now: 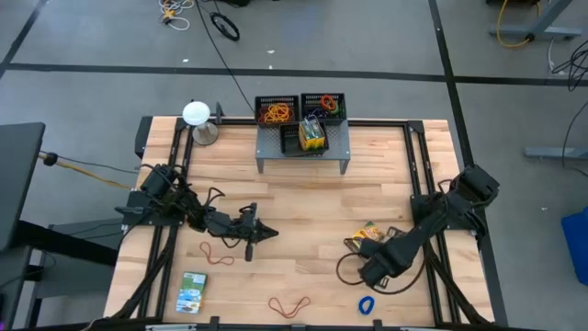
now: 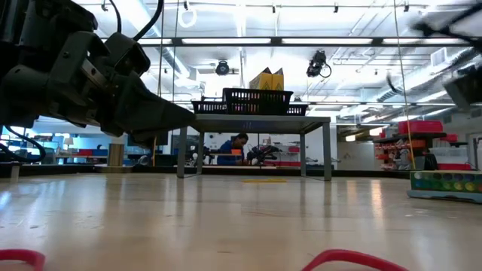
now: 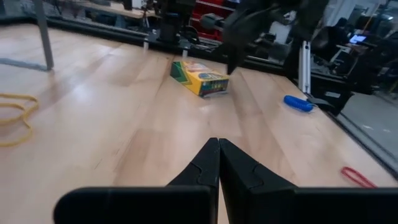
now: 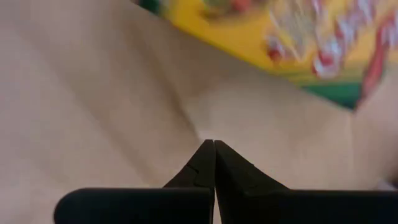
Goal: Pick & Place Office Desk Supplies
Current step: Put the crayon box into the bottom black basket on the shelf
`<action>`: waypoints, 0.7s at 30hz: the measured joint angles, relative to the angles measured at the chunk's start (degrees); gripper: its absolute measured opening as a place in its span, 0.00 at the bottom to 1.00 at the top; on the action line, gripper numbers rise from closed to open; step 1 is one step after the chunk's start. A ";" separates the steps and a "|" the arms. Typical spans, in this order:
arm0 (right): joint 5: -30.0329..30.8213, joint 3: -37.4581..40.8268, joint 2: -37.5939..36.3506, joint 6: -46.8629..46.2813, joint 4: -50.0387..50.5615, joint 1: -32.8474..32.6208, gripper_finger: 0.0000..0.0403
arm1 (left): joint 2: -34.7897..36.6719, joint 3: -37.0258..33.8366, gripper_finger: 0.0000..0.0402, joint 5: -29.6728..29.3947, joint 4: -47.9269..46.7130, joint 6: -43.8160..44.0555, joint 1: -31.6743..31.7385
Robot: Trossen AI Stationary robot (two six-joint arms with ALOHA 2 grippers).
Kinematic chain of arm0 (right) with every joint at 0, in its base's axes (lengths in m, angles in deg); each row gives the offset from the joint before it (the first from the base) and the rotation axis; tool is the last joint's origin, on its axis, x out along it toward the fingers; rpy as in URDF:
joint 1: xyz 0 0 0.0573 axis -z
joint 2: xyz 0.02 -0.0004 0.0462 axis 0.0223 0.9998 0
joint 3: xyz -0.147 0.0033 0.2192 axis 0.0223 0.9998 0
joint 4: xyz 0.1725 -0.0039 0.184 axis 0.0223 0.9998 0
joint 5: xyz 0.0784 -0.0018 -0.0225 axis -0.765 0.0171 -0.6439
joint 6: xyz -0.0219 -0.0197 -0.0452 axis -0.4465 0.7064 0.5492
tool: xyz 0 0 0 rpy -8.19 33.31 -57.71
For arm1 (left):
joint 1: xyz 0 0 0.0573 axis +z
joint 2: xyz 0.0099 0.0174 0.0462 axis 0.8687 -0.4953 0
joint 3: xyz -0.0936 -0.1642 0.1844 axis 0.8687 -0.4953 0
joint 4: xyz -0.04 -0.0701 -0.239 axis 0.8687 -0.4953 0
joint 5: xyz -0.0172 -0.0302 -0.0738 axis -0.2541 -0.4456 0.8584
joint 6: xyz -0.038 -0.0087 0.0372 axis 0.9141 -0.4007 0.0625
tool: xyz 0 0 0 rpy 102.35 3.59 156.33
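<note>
1. Lying along the bottom edge of the high view are a thin orange rubber-band loop (image 1: 289, 305) at centre, a small blue rubber-band loop (image 1: 367, 304) to its right, and a small green-white card box (image 1: 192, 291) at lower left, all flat on the pale wooden table (image 1: 303, 211).
2. Lower right of centre, the right gripper (image 1: 354, 243) points at the table with its fingers pressed together and empty; its tip is just beside a small yellow-green card box (image 1: 371, 233), which fills the upper right of the right wrist view.
3. Left of centre, the left gripper (image 1: 273, 233) lies low over the wood, its dark fingers (image 3: 214, 163) shut tight on nothing; a red rubber-band loop (image 1: 218, 253) rests below and left of it.
4. At upper centre stands a grey perforated metal shelf (image 1: 335, 147), carrying two small black mesh trays (image 1: 277, 110) side by side, holding tangled orange, red and green bands; another yellow-green box sits in a third black tray in front of them.
5. Upper left, a white ball on a stand (image 1: 196, 115) sits near the table's far edge.
</note>
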 joint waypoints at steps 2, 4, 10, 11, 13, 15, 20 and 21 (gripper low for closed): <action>-0.17 2.54 0.02 -3.14 0.00 0.00 0.01 | 0.00 0.02 0.02 0.80 -0.24 2.03 0.04; 0.27 5.07 0.02 -5.40 0.21 0.89 0.01 | 0.00 0.32 0.02 0.88 -0.30 3.50 0.06; 3.75 7.28 -0.24 -6.61 0.36 4.10 0.01 | 0.00 2.16 0.02 0.89 -3.94 2.76 0.09; 5.21 7.22 -0.17 -6.40 0.48 4.72 0.01 | -0.02 2.51 0.02 0.86 -4.57 2.76 0.09; 8.78 7.03 -0.10 -6.36 0.44 5.99 0.01 | -0.02 3.29 0.02 0.86 -5.54 2.66 0.09; 12.78 7.05 -0.02 -6.37 0.32 7.09 0.01 | -0.02 3.93 0.02 0.89 -6.35 1.39 0.09; 24.52 7.27 0.15 -5.05 -3.06 9.95 0.01 | -0.02 5.03 0.02 0.89 -6.63 -2.22 0.02; 25.27 7.27 0.15 -3.68 -4.92 10.71 0.01 | -0.02 5.05 0.02 0.87 -6.53 -2.44 0.02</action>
